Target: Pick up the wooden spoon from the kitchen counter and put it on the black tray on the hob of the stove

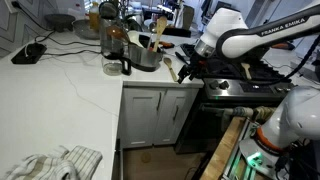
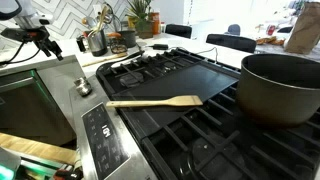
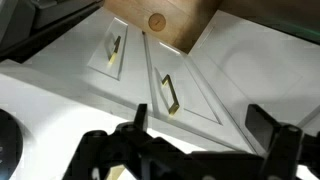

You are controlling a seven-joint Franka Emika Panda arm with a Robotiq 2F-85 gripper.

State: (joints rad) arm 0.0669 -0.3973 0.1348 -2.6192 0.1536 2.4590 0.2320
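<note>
The wooden spatula lies flat on the black tray on the hob of the stove, its blade toward the big pot and its handle toward the stove's front. My gripper is open and empty, its two fingers wide apart over the pale cabinet doors. In both exterior views the gripper hangs off the stove's front corner, apart from the spatula. The white kitchen counter lies beside the stove.
A large dark pot stands on the hob next to the tray. A steel pot and upright wooden utensils stand on the counter. A cloth lies at the counter's near end. In the wrist view the wooden floor shows above the cabinet doors.
</note>
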